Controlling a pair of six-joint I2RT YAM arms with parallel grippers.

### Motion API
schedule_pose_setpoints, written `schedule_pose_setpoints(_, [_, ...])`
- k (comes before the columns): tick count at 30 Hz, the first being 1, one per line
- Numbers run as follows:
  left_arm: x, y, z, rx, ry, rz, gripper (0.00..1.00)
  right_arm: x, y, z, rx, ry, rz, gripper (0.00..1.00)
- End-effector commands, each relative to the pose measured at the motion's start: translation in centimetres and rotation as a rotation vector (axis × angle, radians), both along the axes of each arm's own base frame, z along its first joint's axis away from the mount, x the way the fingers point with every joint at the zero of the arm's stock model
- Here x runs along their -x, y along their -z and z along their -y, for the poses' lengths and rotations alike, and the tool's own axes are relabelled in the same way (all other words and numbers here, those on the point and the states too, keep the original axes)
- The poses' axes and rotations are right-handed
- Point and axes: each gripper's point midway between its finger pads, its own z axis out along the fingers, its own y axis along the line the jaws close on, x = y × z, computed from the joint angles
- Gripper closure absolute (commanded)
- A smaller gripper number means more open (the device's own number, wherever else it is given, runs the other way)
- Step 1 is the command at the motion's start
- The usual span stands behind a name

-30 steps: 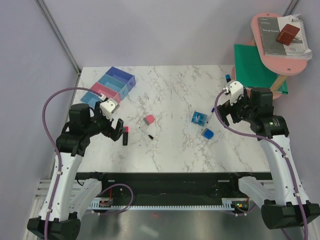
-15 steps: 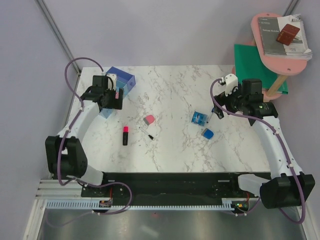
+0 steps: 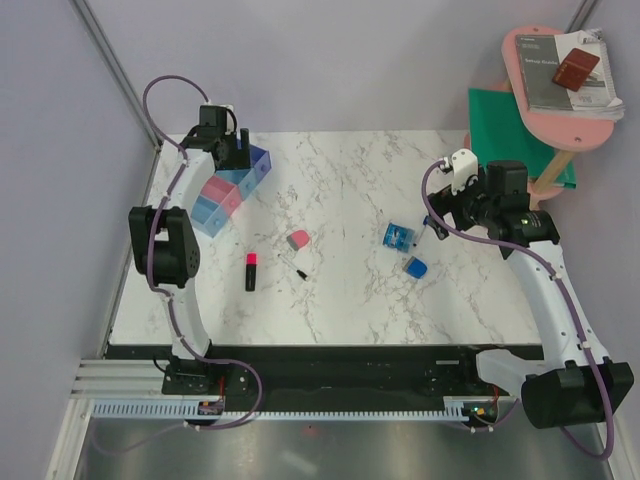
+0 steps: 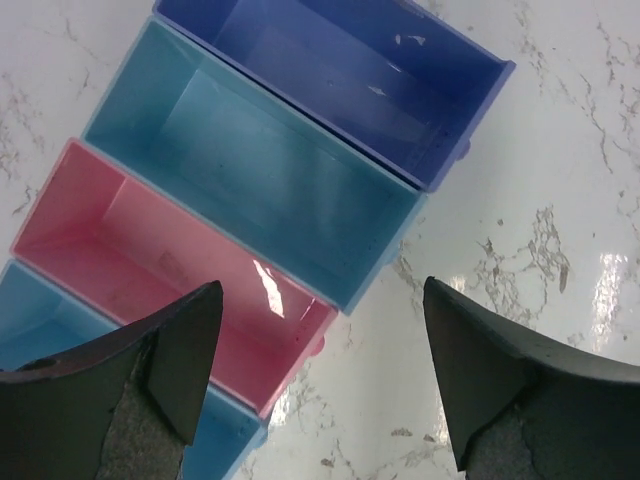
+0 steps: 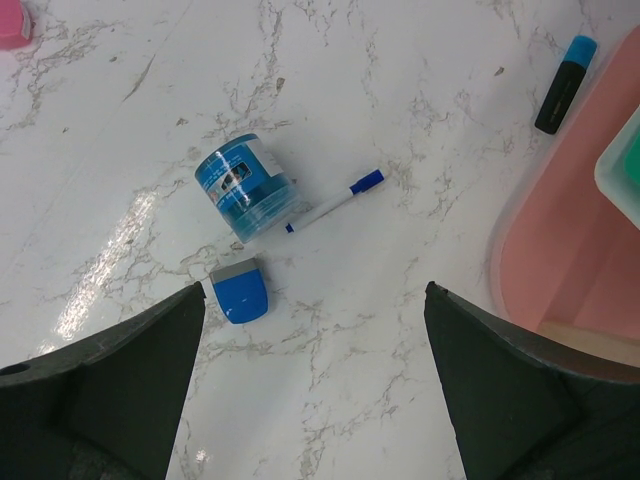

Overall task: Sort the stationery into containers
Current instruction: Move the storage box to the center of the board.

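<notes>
Top external view shows the stationery loose on the table, all to the right of the bins. Closest to the bins lie the pink marker, the eraser and the pen. Far right of the bins sit the round tub and the small block.

These things look light and hard. The markers will likely roll, so pinch them across the middle. The pen is thin and lies flat, so it may be tricky to pick up. The eraser should be easy.

The left gripper hangs over the bins, jaws wide apart, holding nothing. The right gripper, far right of the bins, is spread wide too and holds nothing.

The left wrist view looks inside the bins. No stationery shows in them. Only the right wrist view shows the white marker clearly.
</notes>
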Motion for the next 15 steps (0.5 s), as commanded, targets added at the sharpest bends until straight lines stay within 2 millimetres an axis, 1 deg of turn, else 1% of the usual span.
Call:
schedule_pose_setpoints(1, [-2.8, 0.8, -0.9, 0.025, -0.044, -0.005, 0.13, -0.1, -0.3, 0.0, 0.009, -0.003, 0.018, 0.02])
schedule_pose_setpoints(2, [-3.3, 0.8, -0.8, 0.029, -0.032, 0.0, 0.13, -0.1, -0.2, 0.0, 0.008, -0.002, 0.016, 0.02])
schedule_pose_setpoints(3, [-4.4, 0.6, -0.6, 0.033, -0.021, 0.015, 0.13, -0.2, -0.1, 0.0, 0.008, -0.002, 0.01, 0.02])
schedule_pose_setpoints(5, [-5.3, 0.4, -0.5, 0.026, -0.005, 0.031, 0.13, -0.2, 0.2, 0.0, 0.009, -0.002, 0.002, 0.02])
schedule_pose_setpoints(6, [-6.1, 0.4, -0.3, 0.029, 0.007, 0.042, 0.14, -0.3, 0.5, 0.0, 0.012, -0.002, -0.005, 0.02])
schedule_pose_setpoints(9, [-7.3, 0.6, -0.1, 0.028, 0.03, 0.055, 0.14, -0.4, 0.9, 0.0, 0.014, 0.0, -0.017, 0.02])
schedule_pose_setpoints(11, [-7.7, 0.9, 0.1, 0.028, 0.047, 0.054, 0.15, -0.5, 1.1, 0.0, 0.015, 0.001, -0.023, 0.02])
schedule_pose_setpoints(15, [-8.4, 2.2, 0.8, 0.044, 0.081, 0.042, 0.17, -0.8, 1.3, 0.0, 0.018, 0.002, -0.031, 0.02])
